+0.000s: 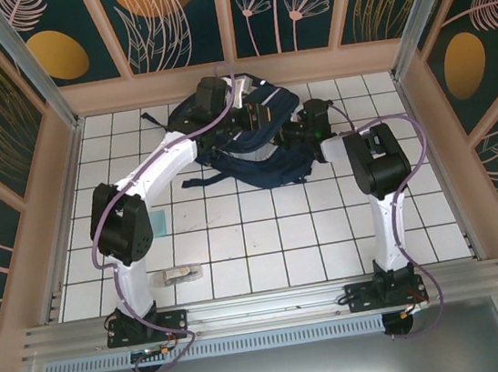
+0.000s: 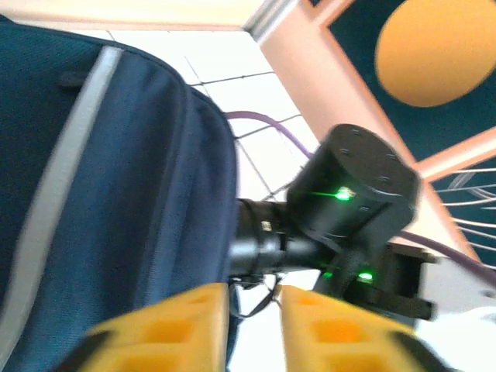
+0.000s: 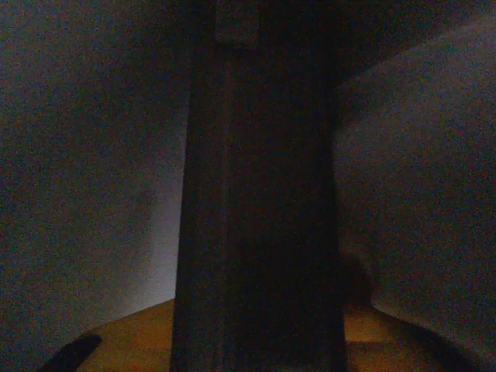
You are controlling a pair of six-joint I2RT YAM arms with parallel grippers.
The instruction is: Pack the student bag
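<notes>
Right, top view: student bag (image 1: 260,162) slumped at far middle of table (image 1: 239,251); right gripper (image 1: 297,130) buried in its right flank. Left wrist: left gripper (image 2: 254,298) jaws slightly apart, empty, beside bag's side panel. Right wrist: all murk, can't tell jaws' state. Bag looks soft, floppy, probably light; grab seam or strap.

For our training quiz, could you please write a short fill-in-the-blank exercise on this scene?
1. The bag lies on the ___ half of the table, away from the arm bases.
2. The left gripper has ___ fingers.
3. The table's surface is made of white ___.
Missing words: far; yellow; tiles.
</notes>
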